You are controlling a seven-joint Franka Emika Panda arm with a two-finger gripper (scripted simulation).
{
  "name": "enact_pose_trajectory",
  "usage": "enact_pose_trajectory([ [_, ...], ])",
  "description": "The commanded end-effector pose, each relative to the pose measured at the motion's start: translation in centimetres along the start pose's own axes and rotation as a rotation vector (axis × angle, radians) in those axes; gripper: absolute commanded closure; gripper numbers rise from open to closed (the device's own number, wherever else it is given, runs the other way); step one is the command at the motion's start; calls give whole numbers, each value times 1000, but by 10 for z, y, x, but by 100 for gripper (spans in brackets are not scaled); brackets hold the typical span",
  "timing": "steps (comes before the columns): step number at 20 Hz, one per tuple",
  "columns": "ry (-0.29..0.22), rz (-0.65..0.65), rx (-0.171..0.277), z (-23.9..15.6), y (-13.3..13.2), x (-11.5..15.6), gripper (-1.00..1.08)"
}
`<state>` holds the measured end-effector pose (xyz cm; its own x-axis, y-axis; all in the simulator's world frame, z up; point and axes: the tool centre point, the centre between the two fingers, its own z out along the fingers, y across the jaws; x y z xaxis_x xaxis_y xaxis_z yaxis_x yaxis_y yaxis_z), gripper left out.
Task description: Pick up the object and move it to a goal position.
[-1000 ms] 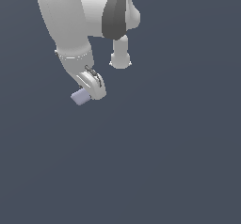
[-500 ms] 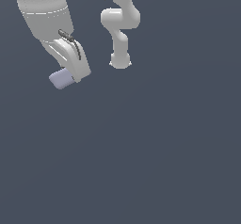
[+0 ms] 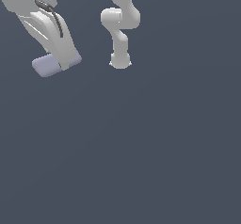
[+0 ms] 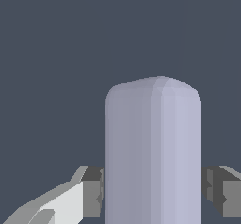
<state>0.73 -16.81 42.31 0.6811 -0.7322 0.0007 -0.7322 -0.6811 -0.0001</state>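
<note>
there is one robot arm, one tool (image 3: pixel 60 63) and one block (image 3: pixel 46 66), the pale lavender-blue oblong one with rounded edges. the tool is closed on the block: in the wrist view the block (image 4: pixel 153 152) fills the gap between the two grey finger pads (image 4: pixel 92 190), each pad pressed against one of its long sides, so the opening is just the block's width. in the exterior view the block sticks out from under the white tool toward the exterior view's left, at the upper left of the picture, well apart from the arm's base (image 3: pixel 120 60), which stands near the top centre.

much is cut off. the arm's upper links run out of the exterior view's top edge, and the tool's body covers part of the block there. in the wrist view the near end of the block and most of both fingers are cropped by the picture's edge. the dark grey tabletop (image 3: pixel 141 148) is flat and featureless, so how high the block hangs above it cannot be told.
</note>
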Motion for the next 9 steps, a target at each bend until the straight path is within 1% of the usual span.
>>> enact_pose_trajectory([
  [1, -1, -1, 0, -7, 0, 3, 108],
  [9, -1, -1, 0, -13, 0, 6, 108],
])
